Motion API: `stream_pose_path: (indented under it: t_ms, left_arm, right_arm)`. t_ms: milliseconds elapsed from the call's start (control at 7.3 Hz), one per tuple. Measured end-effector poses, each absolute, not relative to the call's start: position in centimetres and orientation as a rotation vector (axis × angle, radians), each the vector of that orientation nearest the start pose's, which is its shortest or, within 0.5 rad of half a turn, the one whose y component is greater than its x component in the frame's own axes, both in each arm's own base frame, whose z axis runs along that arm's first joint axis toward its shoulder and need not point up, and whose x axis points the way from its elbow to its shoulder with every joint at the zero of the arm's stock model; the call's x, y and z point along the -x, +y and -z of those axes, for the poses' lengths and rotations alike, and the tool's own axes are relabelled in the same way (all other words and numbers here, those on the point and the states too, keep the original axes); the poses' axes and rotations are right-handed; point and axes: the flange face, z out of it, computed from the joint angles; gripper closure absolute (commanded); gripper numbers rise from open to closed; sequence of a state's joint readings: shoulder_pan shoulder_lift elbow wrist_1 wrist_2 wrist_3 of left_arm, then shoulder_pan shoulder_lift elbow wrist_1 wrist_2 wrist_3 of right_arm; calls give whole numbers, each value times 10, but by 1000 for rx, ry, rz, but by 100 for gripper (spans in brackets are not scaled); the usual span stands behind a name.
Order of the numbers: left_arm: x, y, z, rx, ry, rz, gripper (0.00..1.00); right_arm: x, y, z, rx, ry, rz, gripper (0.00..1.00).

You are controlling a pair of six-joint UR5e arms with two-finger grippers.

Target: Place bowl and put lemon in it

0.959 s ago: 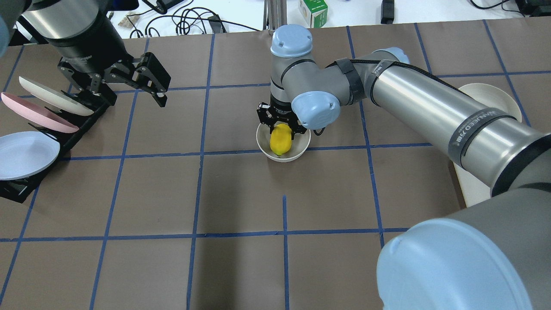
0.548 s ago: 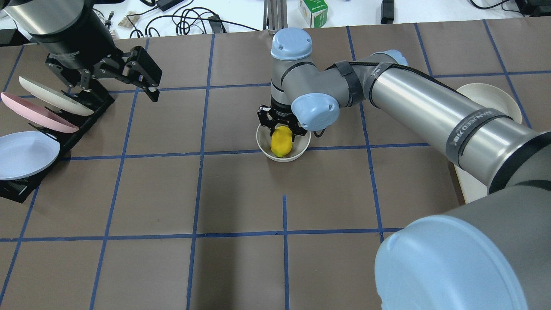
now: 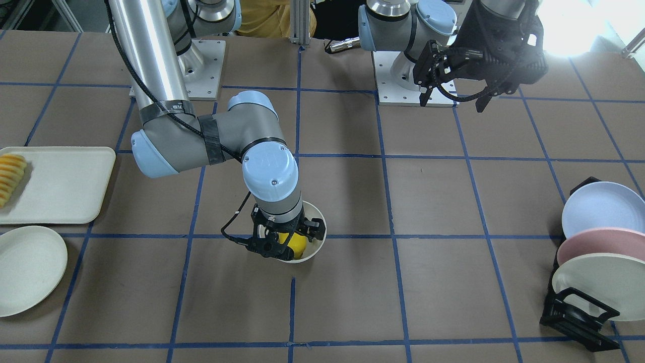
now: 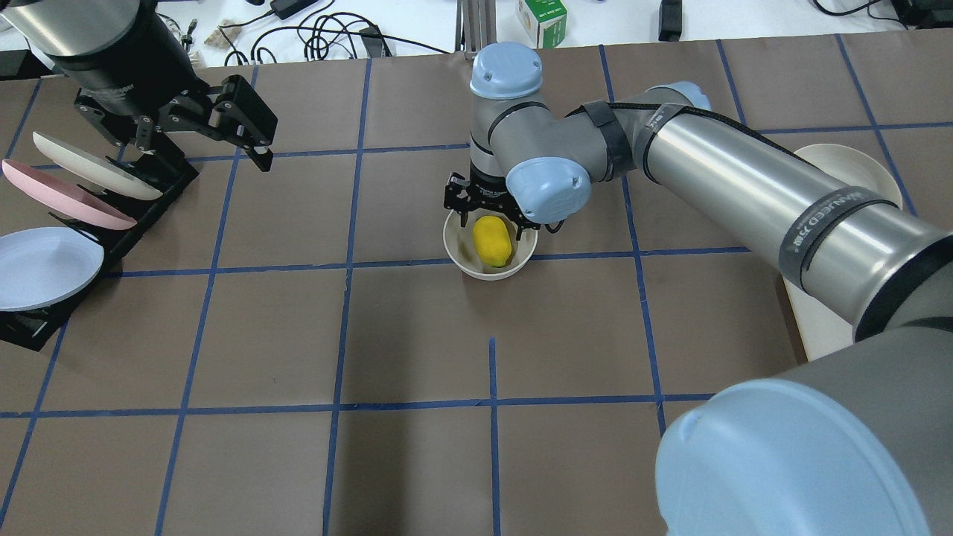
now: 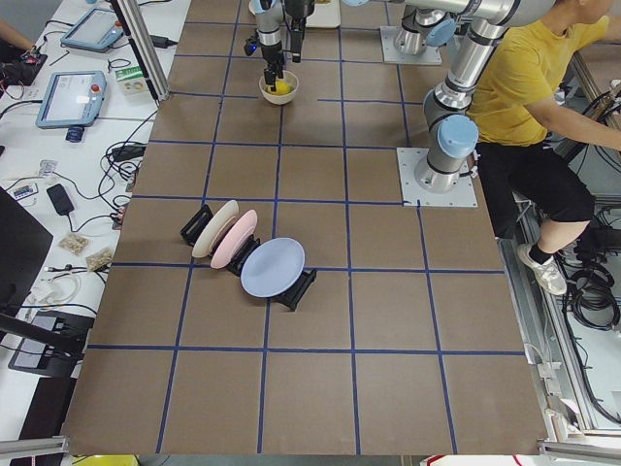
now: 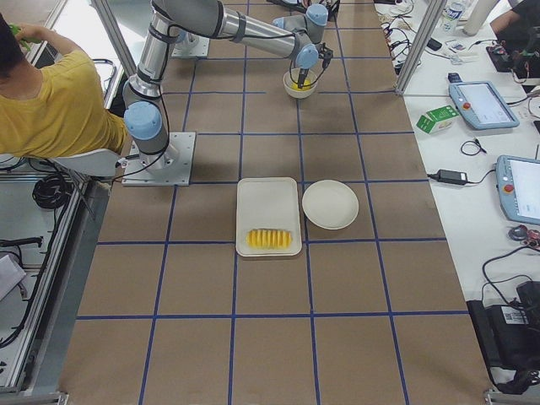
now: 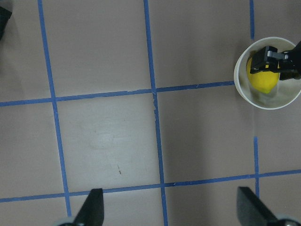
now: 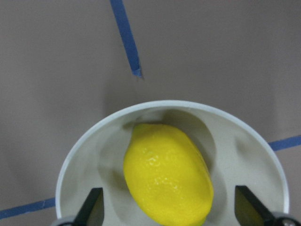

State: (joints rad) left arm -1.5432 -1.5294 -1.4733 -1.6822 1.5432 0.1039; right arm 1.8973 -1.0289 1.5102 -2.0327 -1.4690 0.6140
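The off-white bowl (image 4: 456, 257) stands upright near the table's middle. The yellow lemon (image 4: 493, 241) lies inside it. My right gripper (image 4: 489, 212) hangs over the bowl, open, its fingers apart from the lemon. In the right wrist view the lemon (image 8: 167, 174) rests on the bowl's (image 8: 84, 141) floor with both fingertips (image 8: 94, 207) wide on either side. My left gripper (image 4: 208, 145) is open and empty, raised on the left, high above the table. The left wrist view shows the bowl (image 7: 263, 104) and lemon (image 7: 263, 82) from afar.
A black rack (image 4: 67, 193) with three plates stands at the left edge. A flat off-white plate (image 3: 25, 267) and a tray (image 3: 55, 184) with sliced striped food (image 3: 10, 176) lie on my right side. Cables and a green carton (image 4: 542, 21) lie beyond the far edge.
The right gripper has opened and let go of the lemon, which now lies lower in the bowl. The left gripper has barely moved.
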Motion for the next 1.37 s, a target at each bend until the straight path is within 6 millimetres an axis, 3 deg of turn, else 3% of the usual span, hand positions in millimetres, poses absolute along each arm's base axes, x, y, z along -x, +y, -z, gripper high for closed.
stream_pose_path:
  t_ms: [274,548,822,1096,1370]
  left_arm:
    - [123,-476,-543,-120,3165,43,0]
    - [123,-478,-545,-117,3165,50,0]
    - [122,-480,-542,-113,3165,55,0]
    - [122,-481,-540,-122,3164,69,0]
    - [118,-484,-533,-151,3160,97,0]
  right_arm:
    - [-331,-578,-296,-463,3036,-35,0]
    - [-297,-572,-355,-435,3034,40,0]
    - [-228,-555,-411,-374,3067,-16,0]
    - [-155,-531,-451,-295,3087,-120,0]
    - [-129,-515,-473,-284,3084,-105,0]
